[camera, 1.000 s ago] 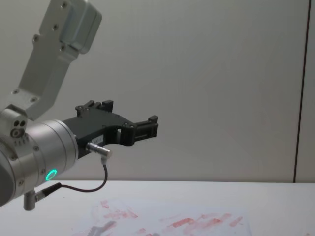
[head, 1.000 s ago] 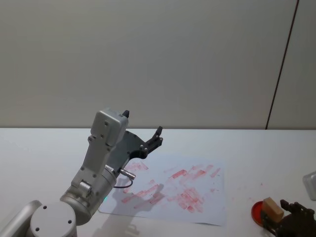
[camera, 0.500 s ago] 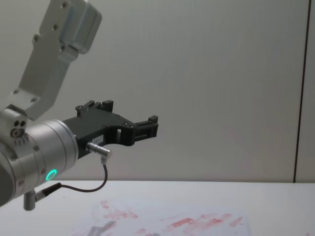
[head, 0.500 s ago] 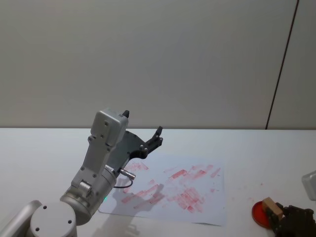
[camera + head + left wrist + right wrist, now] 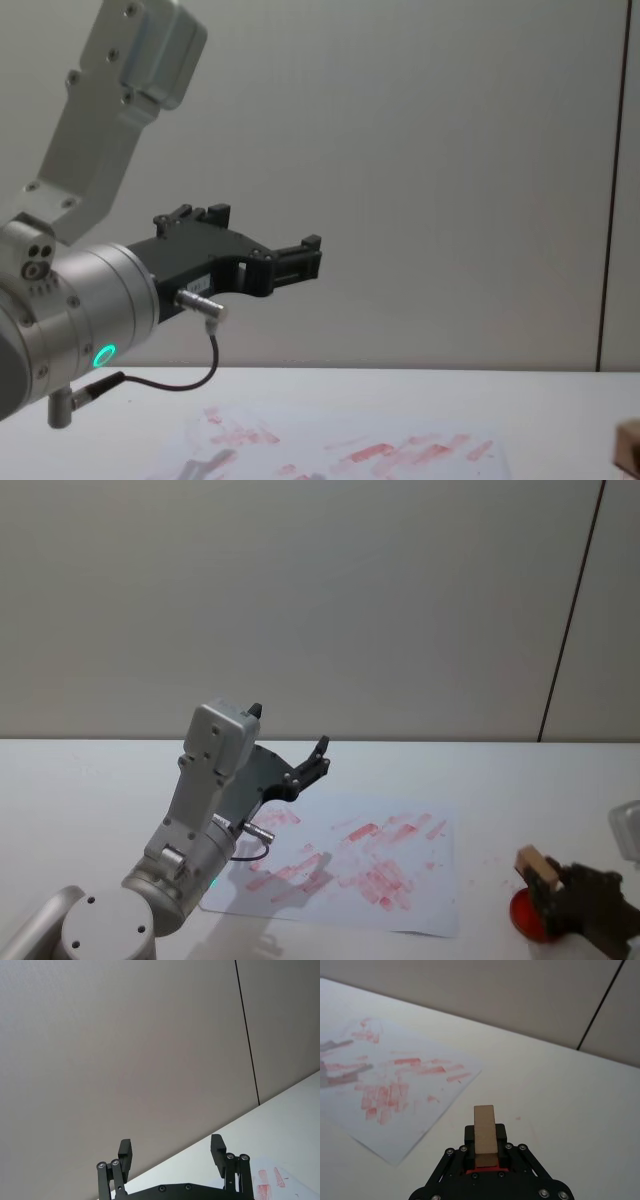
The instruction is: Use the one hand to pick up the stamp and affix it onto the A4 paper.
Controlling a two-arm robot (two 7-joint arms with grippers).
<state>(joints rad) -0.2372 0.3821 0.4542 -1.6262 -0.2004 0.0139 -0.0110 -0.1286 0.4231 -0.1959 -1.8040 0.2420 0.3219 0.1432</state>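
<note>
1. Stamp (image 5: 485, 1134): pickup done. You have it clamped upright in the right gripper (image 5: 556, 895), just above the red ink pad (image 5: 520, 916) and well right of the sheet.
2. A4 paper (image 5: 352, 865): lies flat, streaked with red marks. Carrying over and pressing down remain.
3. Stamp face: hidden, probably inked.
4. Left gripper (image 5: 171, 1150): fingers apart, parked raised over the paper's left side.

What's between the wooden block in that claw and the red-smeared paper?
Only bare white table between the stamp and the A4 paper, in the head view.

White table (image 5: 560, 780), A4 paper (image 5: 350, 865) (red-smeared), ink pad (image 5: 520, 915)
</note>
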